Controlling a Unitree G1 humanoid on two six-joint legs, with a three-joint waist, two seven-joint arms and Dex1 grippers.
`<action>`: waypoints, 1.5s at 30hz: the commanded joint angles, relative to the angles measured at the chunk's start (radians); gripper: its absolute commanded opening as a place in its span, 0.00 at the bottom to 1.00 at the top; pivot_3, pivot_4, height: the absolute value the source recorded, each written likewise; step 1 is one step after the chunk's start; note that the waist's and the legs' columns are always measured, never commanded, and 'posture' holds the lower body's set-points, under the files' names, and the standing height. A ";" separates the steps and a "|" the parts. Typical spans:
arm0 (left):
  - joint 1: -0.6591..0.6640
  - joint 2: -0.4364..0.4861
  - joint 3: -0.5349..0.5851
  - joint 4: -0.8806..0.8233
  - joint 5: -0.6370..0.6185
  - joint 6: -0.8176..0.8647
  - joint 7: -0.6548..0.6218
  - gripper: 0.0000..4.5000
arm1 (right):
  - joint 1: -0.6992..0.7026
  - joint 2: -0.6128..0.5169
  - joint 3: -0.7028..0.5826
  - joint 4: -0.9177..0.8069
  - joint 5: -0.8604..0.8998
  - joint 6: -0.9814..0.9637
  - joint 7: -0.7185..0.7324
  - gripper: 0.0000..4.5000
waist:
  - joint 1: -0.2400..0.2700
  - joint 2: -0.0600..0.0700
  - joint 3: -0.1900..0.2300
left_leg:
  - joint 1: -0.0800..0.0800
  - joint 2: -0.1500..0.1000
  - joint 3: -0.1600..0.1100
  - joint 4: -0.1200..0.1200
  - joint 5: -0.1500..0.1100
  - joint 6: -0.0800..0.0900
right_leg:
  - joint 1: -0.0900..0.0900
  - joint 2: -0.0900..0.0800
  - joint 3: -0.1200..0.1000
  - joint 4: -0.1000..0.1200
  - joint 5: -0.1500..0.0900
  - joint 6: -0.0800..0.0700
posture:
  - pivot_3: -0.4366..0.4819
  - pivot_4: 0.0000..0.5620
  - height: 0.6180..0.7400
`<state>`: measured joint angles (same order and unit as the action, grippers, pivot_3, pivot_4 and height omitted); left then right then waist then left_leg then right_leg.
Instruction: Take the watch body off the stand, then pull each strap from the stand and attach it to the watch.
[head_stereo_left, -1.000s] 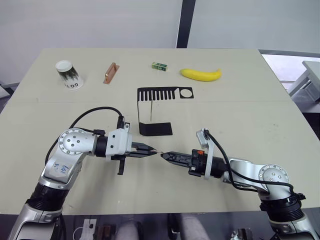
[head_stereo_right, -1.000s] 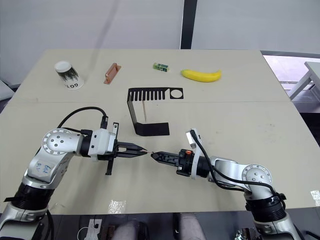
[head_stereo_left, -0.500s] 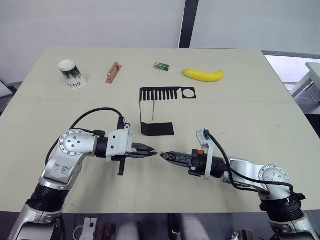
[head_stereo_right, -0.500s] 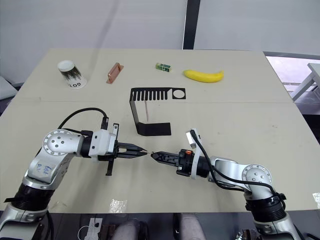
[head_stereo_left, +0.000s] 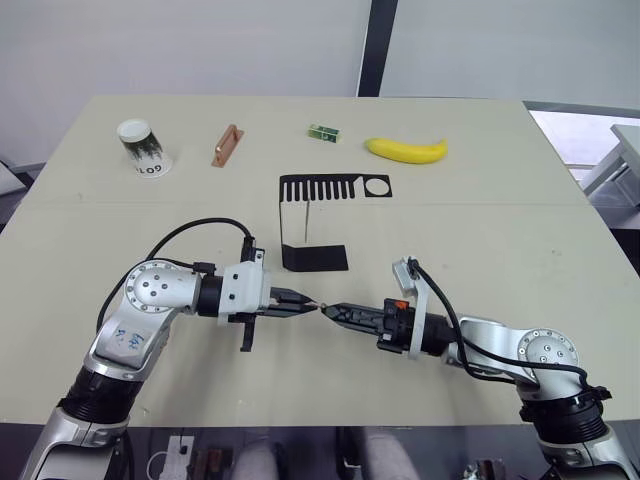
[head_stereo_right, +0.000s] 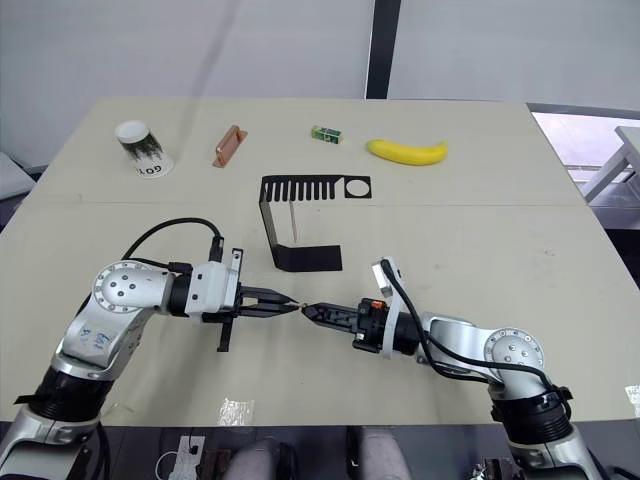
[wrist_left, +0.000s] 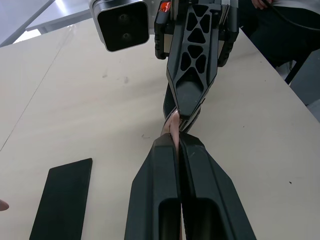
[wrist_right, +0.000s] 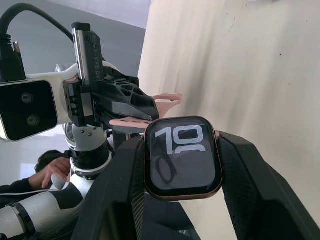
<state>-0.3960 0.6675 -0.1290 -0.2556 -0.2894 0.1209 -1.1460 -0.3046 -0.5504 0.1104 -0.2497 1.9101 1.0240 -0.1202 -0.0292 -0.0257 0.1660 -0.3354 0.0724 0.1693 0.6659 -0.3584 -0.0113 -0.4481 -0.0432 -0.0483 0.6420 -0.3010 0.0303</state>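
Since a second ago, left tool (head_stereo_left: 308, 303) shifted a little toward the right tool (head_stereo_left: 330, 310), tips now almost meeting above the counter (head_stereo_left: 500, 200) near its front edge; right tool unchanged in place

Left tool pinched shut on a pink strap (wrist_left: 172, 122), thin band standing edge-on between the closed fingers (wrist_left: 160, 175) and poking out past the tips

Right tool clamped on the watch (wrist_right: 183, 156), one finger on each side of the case, lit screen facing the wrist camera with large white digits

Strap end held right against the far edge of the watch, touching or nearly so; whether seated in the case, cannot tell

Black stand (head_stereo_left: 318, 225) upright near the middle of the counter, just behind the two tools, flat base toward the front, comb-slotted top with round hole toward the back; second strap (head_stereo_left: 304, 222) hanging from one slot as a thin pale line

Along the back edge of the counter, from left corner toward right: upside-down paper cup (head_stereo_left: 138, 147), copper-brown bar (head_stereo_left: 224, 145), small green box (head_stereo_left: 321, 131), banana (head_stereo_left: 405, 149), all well apart from the stand
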 joint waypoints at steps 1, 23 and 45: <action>-0.029 -0.010 -0.012 -0.010 0.008 -0.010 0.013 0.00 | -0.007 -0.004 0.004 -0.045 0.033 -0.005 0.003 0.35 | 0.000 0.000 0.000 | 0.000 0.000 0.000 0.000 0.000 0.000 | 0.000 0.000 0.000 0.000 0.000 0.000 | 0.48 0.27 1.00; -0.128 -0.009 -0.116 -0.025 0.121 0.019 -0.010 0.00 | -0.013 -0.002 0.025 -0.046 0.047 -0.014 -0.003 0.35 | 0.001 0.000 0.000 | 0.000 0.000 0.000 0.000 0.000 0.000 | 0.000 0.000 0.000 0.000 0.000 0.000 | 0.48 0.27 1.00; -0.138 -0.049 -0.149 -0.019 0.191 0.027 0.003 0.00 | -0.013 -0.010 0.030 -0.051 0.059 -0.008 0.001 0.35 | 0.001 0.000 0.000 | 0.000 0.000 0.000 0.000 0.000 0.000 | 0.000 0.000 0.000 0.001 0.000 0.000 | 0.48 0.27 1.00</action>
<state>-0.5256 0.6405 -0.2484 -0.2536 -0.0943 0.1587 -1.1544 -0.3047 -0.5779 0.1144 -0.2491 1.9109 1.0051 -0.1409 -0.0287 -0.0257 0.1660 -0.3354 0.0724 0.1693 0.6664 -0.3583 -0.0111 -0.4481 -0.0432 -0.0483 0.6425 -0.3010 0.0303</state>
